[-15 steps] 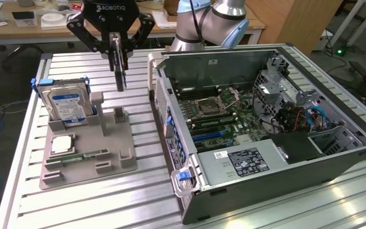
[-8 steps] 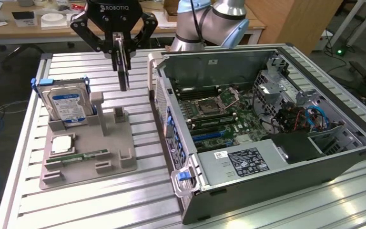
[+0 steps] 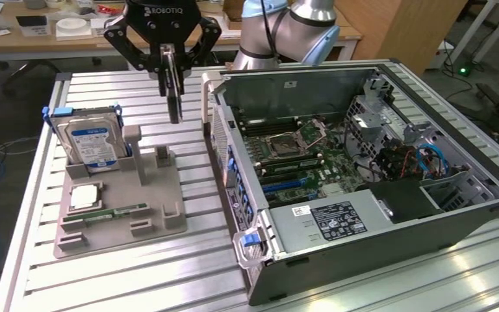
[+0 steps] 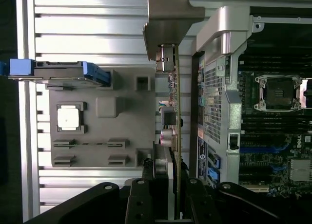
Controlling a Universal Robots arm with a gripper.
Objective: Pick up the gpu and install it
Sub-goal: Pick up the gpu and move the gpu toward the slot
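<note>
The gpu is held upright in the clamped fingers of the gripper (marked ROBOTIQ), clear above the grey holder and just beside the open computer case, whose black label cannot be read, the card's upper edge being hidden between the fingers.

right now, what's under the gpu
The gpu, held in the gripper, hangs above the side of the grey fixture tray nearest the computer case. The card itself covers what lies directly beneath it.
</note>
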